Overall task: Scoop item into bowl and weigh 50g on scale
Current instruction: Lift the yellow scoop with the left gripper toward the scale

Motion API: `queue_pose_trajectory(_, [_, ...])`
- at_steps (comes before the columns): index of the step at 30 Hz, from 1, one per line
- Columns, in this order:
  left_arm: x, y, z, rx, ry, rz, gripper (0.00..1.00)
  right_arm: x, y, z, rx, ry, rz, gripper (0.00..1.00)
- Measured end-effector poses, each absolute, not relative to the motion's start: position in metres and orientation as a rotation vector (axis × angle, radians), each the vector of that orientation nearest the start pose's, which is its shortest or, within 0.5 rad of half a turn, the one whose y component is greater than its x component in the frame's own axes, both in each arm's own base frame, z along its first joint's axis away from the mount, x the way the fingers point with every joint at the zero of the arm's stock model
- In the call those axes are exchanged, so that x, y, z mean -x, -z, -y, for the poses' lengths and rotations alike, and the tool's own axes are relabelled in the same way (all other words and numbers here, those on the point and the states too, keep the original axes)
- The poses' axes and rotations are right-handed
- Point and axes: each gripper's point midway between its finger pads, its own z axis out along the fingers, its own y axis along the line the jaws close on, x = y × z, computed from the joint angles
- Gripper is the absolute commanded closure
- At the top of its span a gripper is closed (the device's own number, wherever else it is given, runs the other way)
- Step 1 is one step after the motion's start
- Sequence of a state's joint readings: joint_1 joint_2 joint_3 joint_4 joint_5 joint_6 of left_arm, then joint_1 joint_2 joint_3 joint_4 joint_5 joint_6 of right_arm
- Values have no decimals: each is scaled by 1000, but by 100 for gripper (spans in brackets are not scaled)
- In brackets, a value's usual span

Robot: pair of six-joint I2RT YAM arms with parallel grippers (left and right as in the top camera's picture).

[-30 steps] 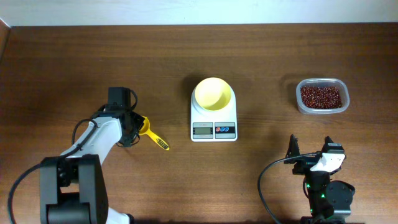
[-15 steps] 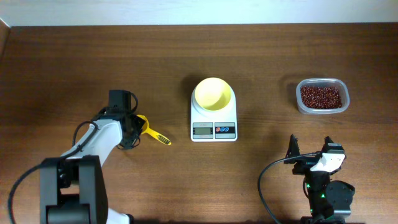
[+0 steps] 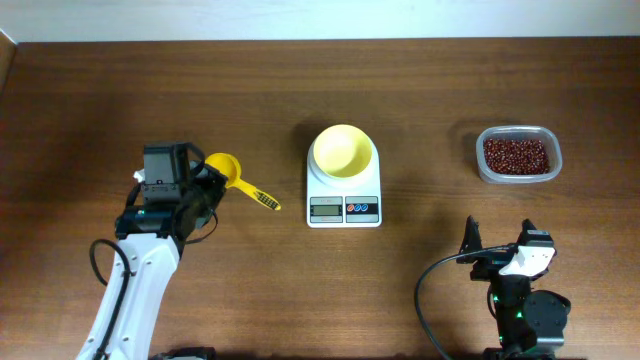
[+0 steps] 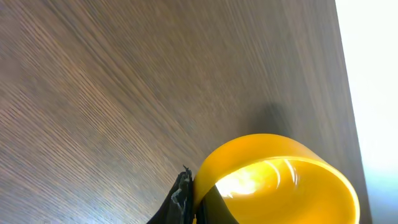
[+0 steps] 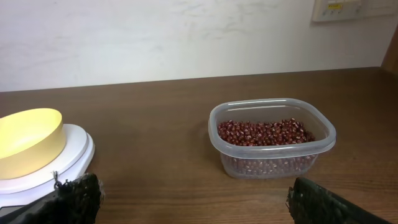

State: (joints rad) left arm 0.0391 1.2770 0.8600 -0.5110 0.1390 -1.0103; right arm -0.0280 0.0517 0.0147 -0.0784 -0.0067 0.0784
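My left gripper (image 3: 208, 182) is shut on the rim of a yellow handled scoop (image 3: 226, 168) and holds it above the table, left of the scale. In the left wrist view the black fingertips (image 4: 182, 198) pinch the wall of the scoop's cup (image 4: 280, 180), which looks empty. The pale yellow bowl (image 3: 343, 150) stands empty on the white scale (image 3: 344, 208). The red-brown beans (image 3: 516, 154) fill a clear tub at the right. My right gripper (image 3: 500, 247) rests open near the front edge, with the beans (image 5: 266, 132), the bowl (image 5: 28, 138) and the scale (image 5: 73, 151) ahead of it.
The clear plastic tub (image 5: 272, 160) sits on the bare wooden table (image 3: 420, 90), right of the scale. The scoop's ribbed handle (image 3: 262, 199) points toward the scale. A pale wall runs along the table's far edge.
My left gripper closed on the scoop and lifted it off the table. The arm moved mostly straight up, and the cup now shows upright. The right arm stayed still.
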Motion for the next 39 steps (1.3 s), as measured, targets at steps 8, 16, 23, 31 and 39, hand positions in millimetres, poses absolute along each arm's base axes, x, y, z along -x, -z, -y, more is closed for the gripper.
queue_pose_trajectory(8, [-338, -128, 20, 1225, 628, -2285, 100, -248, -150, 6, -84, -44, -1684, 1])
queue_pose_trajectory(16, [-334, -164, 21, 1155, 677, -2191, 100, -248, -150, 6, -84, -43, -1684, 1])
queue_pose_trajectory(23, [-332, -172, 34, 1176, 632, -2145, 100, -248, -150, 6, -85, -43, -1684, 1])
queue_pose_trajectory(31, [-343, -198, 35, 1411, 718, -1958, 100, -248, -150, 6, -85, -44, -1684, 1])
queue_pose_trajectory(39, [-385, -267, 30, 1382, 495, -2131, 100, -248, -150, 6, -85, -43, -1685, 1])
